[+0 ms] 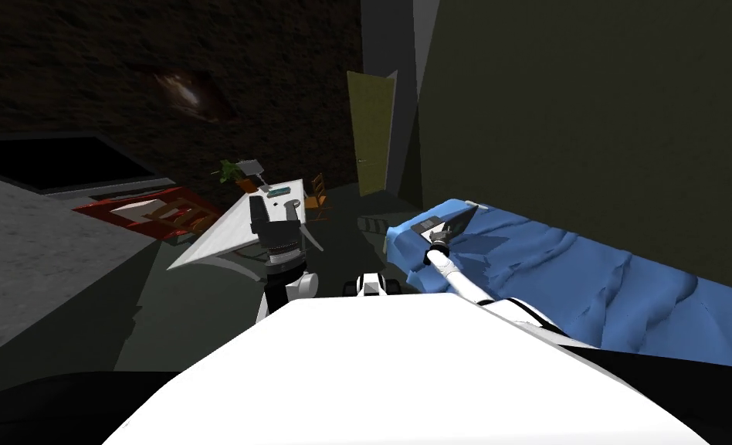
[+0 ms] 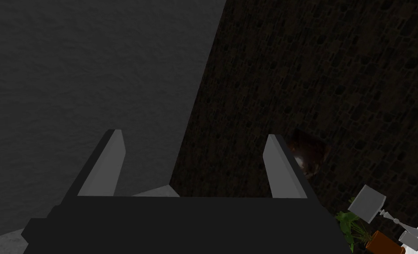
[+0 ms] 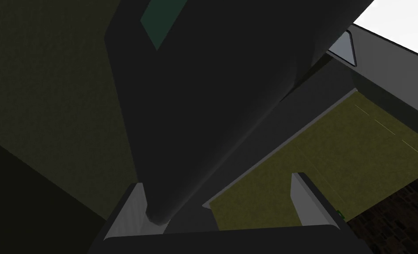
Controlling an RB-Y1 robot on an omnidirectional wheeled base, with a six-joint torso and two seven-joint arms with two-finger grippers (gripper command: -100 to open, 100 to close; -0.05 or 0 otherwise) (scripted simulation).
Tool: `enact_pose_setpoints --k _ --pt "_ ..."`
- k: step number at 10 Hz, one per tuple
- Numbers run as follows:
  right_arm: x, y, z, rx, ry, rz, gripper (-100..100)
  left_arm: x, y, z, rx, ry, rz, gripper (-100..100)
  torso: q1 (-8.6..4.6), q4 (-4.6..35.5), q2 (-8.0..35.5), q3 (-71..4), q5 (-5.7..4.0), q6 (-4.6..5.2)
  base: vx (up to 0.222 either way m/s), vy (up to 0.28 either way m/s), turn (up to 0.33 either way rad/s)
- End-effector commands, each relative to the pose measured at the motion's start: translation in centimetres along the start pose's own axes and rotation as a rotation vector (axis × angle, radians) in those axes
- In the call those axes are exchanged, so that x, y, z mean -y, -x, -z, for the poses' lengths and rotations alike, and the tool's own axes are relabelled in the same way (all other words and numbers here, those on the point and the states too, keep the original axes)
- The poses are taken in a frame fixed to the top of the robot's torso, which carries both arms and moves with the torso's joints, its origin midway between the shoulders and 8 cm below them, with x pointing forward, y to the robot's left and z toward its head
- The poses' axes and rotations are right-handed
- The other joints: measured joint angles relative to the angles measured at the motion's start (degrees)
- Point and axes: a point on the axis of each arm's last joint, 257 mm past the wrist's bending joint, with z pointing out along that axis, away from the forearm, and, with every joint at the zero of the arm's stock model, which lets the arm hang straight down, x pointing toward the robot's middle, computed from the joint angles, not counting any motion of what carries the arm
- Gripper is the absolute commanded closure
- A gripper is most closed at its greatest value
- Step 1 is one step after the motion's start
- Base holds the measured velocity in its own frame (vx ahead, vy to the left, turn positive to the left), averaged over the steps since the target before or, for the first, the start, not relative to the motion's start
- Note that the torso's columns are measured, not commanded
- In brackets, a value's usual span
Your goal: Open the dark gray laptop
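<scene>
both right fingers (image 3: pixel 309 207) spread wide, one touching the laptop (image 3: pixel 203 88).

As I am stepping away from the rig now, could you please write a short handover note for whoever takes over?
Left gripper: jaws open, empty, held up on my left, away from the job.
Right gripper: jaws open, arm stretched out to the dark gray laptop. The lid's edge sits between the jaws, against one finger, not clamped.
The laptop lies on the end of the blue bed, on my right.
Done: the lid looks partly raised.
Left: lift the lid until it is fully open, then draw the arm back.
</scene>
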Motion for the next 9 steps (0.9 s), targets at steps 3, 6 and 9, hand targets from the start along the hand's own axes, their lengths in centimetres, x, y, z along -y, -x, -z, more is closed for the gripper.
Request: enact_pose_setpoints --k 3,6,9 --pt "1.5 -3.9 2.0 -0.068 -0.024 -0.037 -100 0.0 0.0 0.0 0.000 0.000 0.000 0 -0.02 0.0 0.0 0.0 0.02 0.13 -0.011 -0.016 0.129" --pt "5.1 -6.7 1.4 -0.126 -0.096 -0.056 -100 0.0 0.0 0.0 0.000 0.000 0.000 0 -0.05 0.0 0.0 0.0 0.02 0.16 -0.011 -0.016 0.156" --pt "6.6 -9.9 3.3 -0.177 -0.121 -0.061 -100 0.0 0.0 0.0 0.000 0.000 0.000 0 -0.06 0.0 0.0 0.0 0.01 0.10 -0.016 -0.021 0.277"
